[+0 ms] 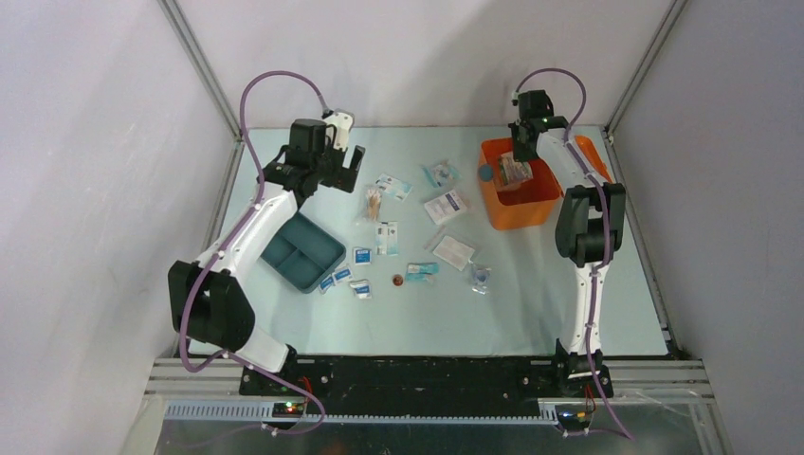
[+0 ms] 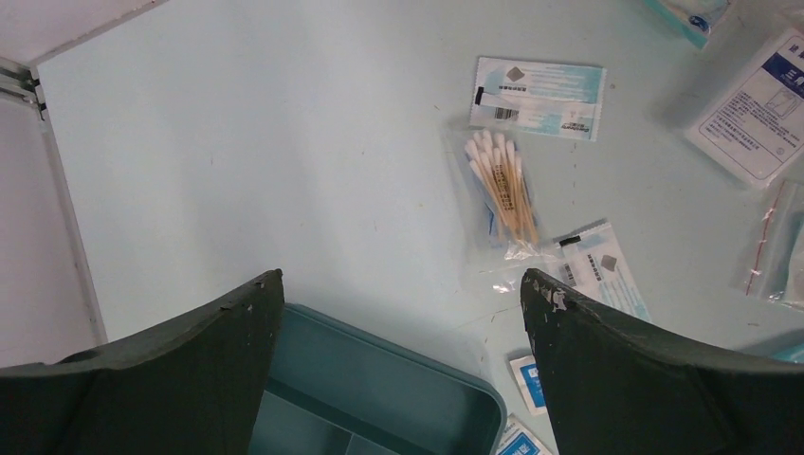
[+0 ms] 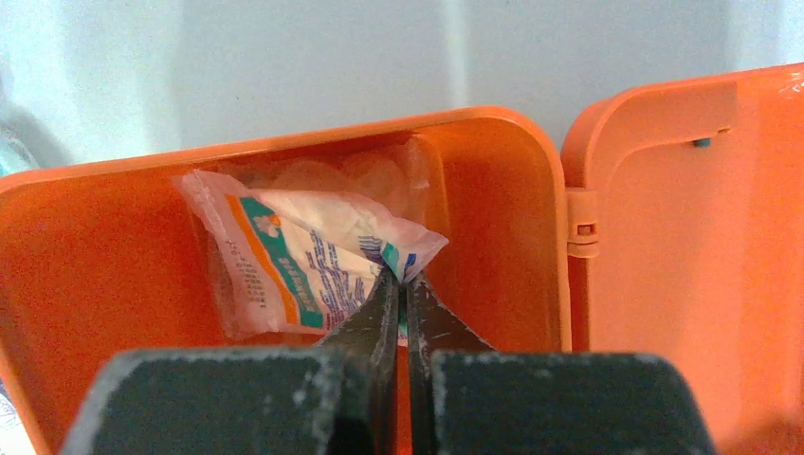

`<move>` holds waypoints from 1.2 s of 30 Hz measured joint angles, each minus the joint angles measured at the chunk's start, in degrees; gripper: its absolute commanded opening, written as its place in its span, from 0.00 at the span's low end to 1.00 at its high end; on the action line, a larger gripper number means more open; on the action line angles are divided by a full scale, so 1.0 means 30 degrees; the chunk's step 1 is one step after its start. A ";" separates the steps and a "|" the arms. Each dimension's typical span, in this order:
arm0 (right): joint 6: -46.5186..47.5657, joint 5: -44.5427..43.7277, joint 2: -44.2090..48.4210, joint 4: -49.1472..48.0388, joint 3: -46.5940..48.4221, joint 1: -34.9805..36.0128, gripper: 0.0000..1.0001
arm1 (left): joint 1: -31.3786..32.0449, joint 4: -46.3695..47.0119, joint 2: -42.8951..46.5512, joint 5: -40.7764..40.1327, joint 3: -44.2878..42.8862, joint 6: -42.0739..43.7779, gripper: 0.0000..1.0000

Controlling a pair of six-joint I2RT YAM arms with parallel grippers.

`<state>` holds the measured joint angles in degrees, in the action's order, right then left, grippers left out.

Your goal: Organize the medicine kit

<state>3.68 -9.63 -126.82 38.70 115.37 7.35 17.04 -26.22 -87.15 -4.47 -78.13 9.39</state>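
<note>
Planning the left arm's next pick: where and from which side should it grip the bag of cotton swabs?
Probably across its narrow middle, coming straight down. The bag of cotton swabs lies flat on the table, long and slim, so the open left gripper could straddle its short width. Its near end meets another packet, so stay clear of that end.

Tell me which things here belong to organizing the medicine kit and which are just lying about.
In the job now:
medicine kit, lid open
white packet, pinched by the right claw at the kit

Lying about, unsorted:
teal tray
swab bag
printed sachet
small brown round thing, unidentifiable
</note>
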 measured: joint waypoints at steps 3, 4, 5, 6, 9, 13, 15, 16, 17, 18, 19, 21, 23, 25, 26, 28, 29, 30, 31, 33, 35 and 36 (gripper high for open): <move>-0.0007 -0.0168 -0.0066 -0.0022 0.0036 0.0036 0.00 | 0.0000 0.0000 -0.0022 -0.0102 0.0000 0.0102 1.00; -0.0015 -0.0262 -0.0066 -0.0051 0.0036 0.0058 0.00 | 0.0000 0.0000 -0.0022 -0.0124 0.0000 0.0117 0.99; -0.0015 -0.0401 -0.0066 -0.0131 0.0036 0.0066 0.00 | 0.0000 -0.0007 -0.0029 -0.0146 0.0000 0.0160 1.00; -0.0022 -0.0576 -0.0080 -0.0197 0.0036 0.0066 0.02 | 0.0000 -0.0007 -0.0029 -0.0168 0.0000 0.0211 1.00; -0.0080 -0.1042 -0.0219 -0.0393 0.0036 0.0066 0.17 | 0.0000 -0.0007 -0.0029 -0.0175 0.0000 0.0262 1.00; -0.0095 -0.1297 -0.0510 -0.0532 0.0036 0.0066 0.22 | 0.0036 -0.0015 -0.0029 -0.0270 0.0000 0.0466 1.00; -0.0087 -0.1333 -0.0590 -0.0546 0.0036 0.0066 0.24 | 0.0066 -0.0015 -0.0029 -0.0350 0.0000 0.0583 1.00; -0.0080 -0.1348 -0.0590 -0.0546 0.0036 0.0066 0.26 | 0.0073 -0.0015 -0.0029 -0.0401 0.0000 0.0605 1.00; -0.0087 -0.1362 -0.0590 -0.0554 0.0036 0.0066 0.29 | 0.0087 -0.0015 -0.0029 -0.0423 0.0000 0.0619 1.00; -0.0080 -0.1370 -0.0583 -0.0590 0.0036 0.0066 0.34 | 0.0087 -0.0022 -0.0029 -0.0430 0.0000 0.0627 1.00; -0.0080 -0.1370 -0.0583 -0.0627 0.0044 0.0087 0.35 | 0.0087 -0.0015 -0.0022 -0.0423 0.0000 0.0678 1.00; -0.0029 -0.1370 -0.0561 -0.0685 0.0044 0.0138 0.41 | 0.0087 -0.0022 -0.0015 -0.0415 0.0000 0.0729 1.00; 0.0044 -0.1341 -0.0401 -0.0692 0.0044 0.0240 0.43 | 0.0087 -0.0022 0.0029 -0.0386 0.0007 0.0729 1.00; 0.0138 -0.1202 -0.0036 -0.0699 0.0044 0.0364 0.44 | 0.0087 0.0000 0.0175 -0.0291 0.0058 0.0729 1.00; 0.0153 -0.1086 0.0255 -0.0699 0.0029 0.0444 0.44 | 0.0087 0.0000 0.0291 -0.0262 0.0146 0.0721 1.00; 0.0233 -0.0765 0.0998 -0.0707 -0.0124 0.0605 0.47 | 0.0087 0.0000 0.0576 -0.0109 0.0386 0.0714 1.00; 0.0321 -0.0503 0.1508 -0.0714 -0.0277 0.0699 0.49 | 0.0087 0.0029 0.0729 -0.0015 0.0568 0.0707 1.00; 0.0437 -0.0124 0.2120 -0.0750 -0.0495 0.0809 0.51 | 0.0087 0.0044 0.0903 0.0080 0.0823 0.0699 0.99; 0.0634 0.0306 0.2805 -0.0772 -0.0772 0.0933 0.54 | 0.0087 0.0058 0.1078 0.0131 0.1093 0.0699 1.00; 0.1217 0.1435 0.4138 -0.0823 -0.1413 0.1180 0.58 | 0.0087 0.0044 0.1355 0.0270 0.1683 0.0699 1.00; 0.2047 0.3045 0.5493 -0.0699 -0.2076 0.1530 0.59 | 0.0087 -0.0029 0.1537 0.0430 0.2244 0.0707 1.00; 0.2499 0.3854 0.5945 -0.0568 -0.2266 0.1690 0.59 | 0.0087 -0.0029 0.1588 0.0546 0.2514 0.0699 1.00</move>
<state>11.18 1.93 -108.99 36.99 108.57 12.43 17.30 -26.30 -82.39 -2.83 -70.59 11.49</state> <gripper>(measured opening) 0.573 0.995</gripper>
